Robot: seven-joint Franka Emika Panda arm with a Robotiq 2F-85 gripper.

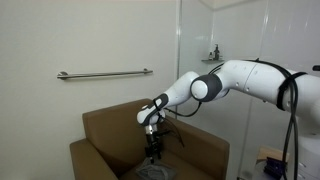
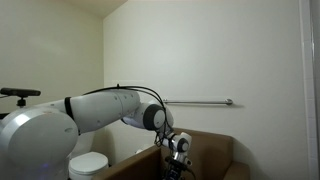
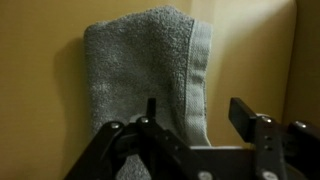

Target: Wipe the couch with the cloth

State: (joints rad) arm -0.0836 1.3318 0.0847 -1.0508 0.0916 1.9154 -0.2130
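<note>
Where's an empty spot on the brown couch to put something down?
The couch armrests on either side of the seat look bare. In the wrist view, bare fabric borders the cloth left and right. The seat's middle is crowded: the end effector hangs over the cloth there.

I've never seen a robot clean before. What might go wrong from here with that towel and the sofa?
1. The grey terry cloth lies off-centre between the open fingers, nearer one of them, so a grip may catch only an edge and slip.
2. The gripper sits low inside the brown upholstered couch, close to its back and armrest, so a wide wipe might bump them.
</note>
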